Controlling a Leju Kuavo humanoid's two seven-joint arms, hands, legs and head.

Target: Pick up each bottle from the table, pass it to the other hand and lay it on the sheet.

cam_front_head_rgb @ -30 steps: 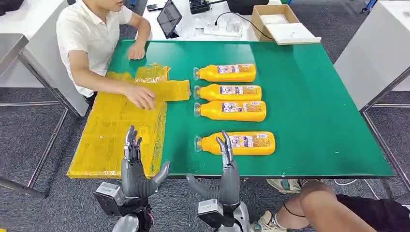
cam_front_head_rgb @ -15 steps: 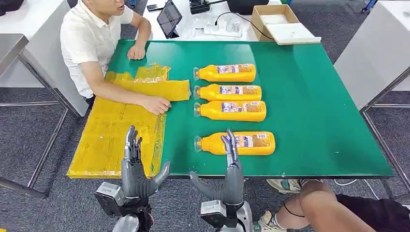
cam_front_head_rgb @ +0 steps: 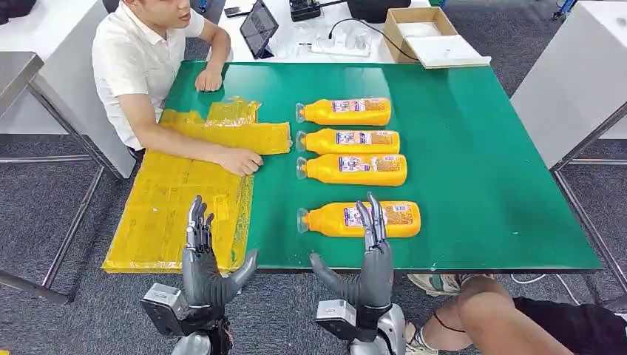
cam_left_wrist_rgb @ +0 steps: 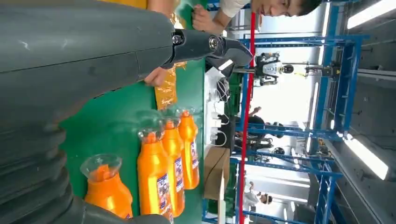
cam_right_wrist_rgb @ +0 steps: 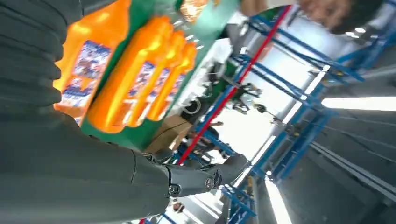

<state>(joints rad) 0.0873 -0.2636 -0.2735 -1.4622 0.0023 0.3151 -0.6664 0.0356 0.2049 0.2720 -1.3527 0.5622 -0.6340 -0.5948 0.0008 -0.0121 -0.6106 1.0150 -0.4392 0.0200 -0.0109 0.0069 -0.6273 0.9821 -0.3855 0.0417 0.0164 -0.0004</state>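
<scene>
Bottles (cam_front_head_rgb: 351, 157), all four, lay untouched on the green table (cam_front_head_rgb: 480, 170), none yet on the yellow sheet (cam_front_head_rgb: 170, 214), while the left hand (cam_front_head_rgb: 203, 262) and right hand (cam_front_head_rgb: 366, 259) hovered spread and empty.

Four orange bottles (cam_front_head_rgb: 358, 219) lie sideways, caps left, on the green table; yellow sheet (cam_front_head_rgb: 181, 200) overhangs its left edge.
</scene>
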